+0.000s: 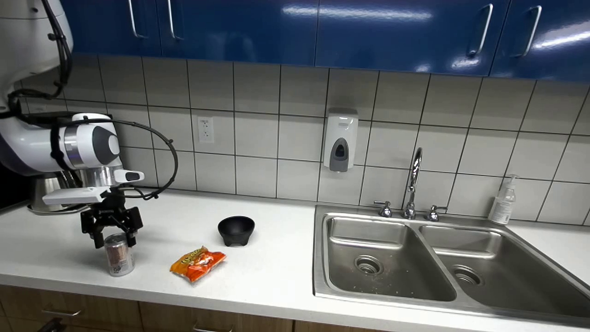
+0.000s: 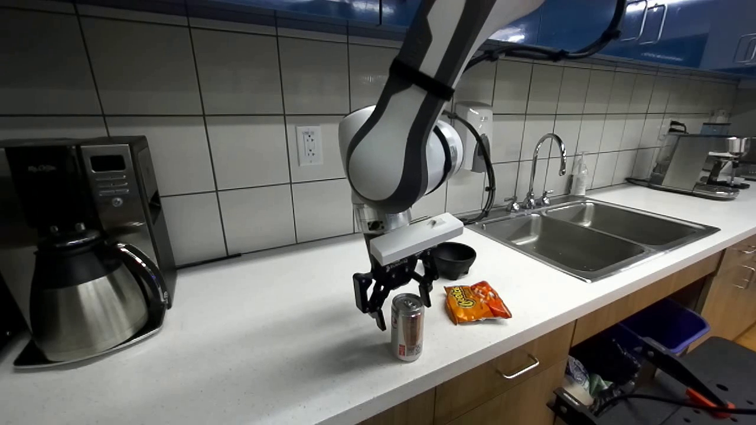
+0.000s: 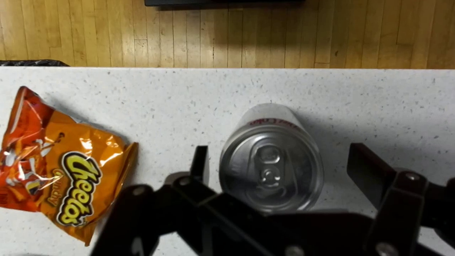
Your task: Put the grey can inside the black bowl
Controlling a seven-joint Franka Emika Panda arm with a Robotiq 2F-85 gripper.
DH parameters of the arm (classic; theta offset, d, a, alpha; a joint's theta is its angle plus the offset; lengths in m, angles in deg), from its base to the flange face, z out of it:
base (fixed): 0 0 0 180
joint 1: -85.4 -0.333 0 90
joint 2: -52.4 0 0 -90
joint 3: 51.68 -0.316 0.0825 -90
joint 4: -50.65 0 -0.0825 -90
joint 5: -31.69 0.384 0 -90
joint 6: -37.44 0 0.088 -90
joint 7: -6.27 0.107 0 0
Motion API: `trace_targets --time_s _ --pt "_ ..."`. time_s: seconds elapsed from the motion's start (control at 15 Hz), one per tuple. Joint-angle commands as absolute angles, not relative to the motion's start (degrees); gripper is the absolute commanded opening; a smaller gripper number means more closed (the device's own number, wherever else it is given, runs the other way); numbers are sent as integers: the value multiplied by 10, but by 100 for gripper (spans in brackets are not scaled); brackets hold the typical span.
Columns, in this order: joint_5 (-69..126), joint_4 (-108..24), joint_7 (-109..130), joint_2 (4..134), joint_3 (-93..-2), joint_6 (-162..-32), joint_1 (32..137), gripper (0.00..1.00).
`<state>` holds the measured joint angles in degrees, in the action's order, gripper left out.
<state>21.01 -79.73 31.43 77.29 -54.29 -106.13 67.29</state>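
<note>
Can (image 2: pixel 407 339), grey metal: is standing upright near the front edge of the counter (image 2: pixel 236 354), outside the bowl (image 2: pixel 458 265). In the wrist view, parts of the gripper (image 1: pixel 115 242) are covering one side of its lid; red lettering, foreshortened, appears to be spelling "Diet Coke".

Gripper, black: is hanging open, its fingers (image 3: pixel 369 174) standing to either side of the can's top, a gap showing on each side in the wrist view.

Bowl, black: is sitting farther from the front edge than the can; in an exterior view the gripper is hiding part of it.

Packet (image 3: pixel 81 167), orange: is lying near the front edge, on the can's side toward the sink (image 1: pixel 320 272). "Cheetos" is showing plainly; "Crunchy" is showing less clearly. One end is running out of the wrist view.

Coffee maker (image 2: pixel 112 218): is standing toward the back edge, its side being cut off in an exterior view; its script is proving hard to read.

Bottle (image 1: pixel 502 207): is standing by the sink at the back edge, bearing illegible print.
</note>
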Motion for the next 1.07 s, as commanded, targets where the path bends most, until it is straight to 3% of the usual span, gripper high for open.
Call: trace_targets --time_s 0.0,1.0 --pt "197 -778 333 788 -528 -1057 658 100" --pt "211 -781 313 792 -529 -1060 666 100"
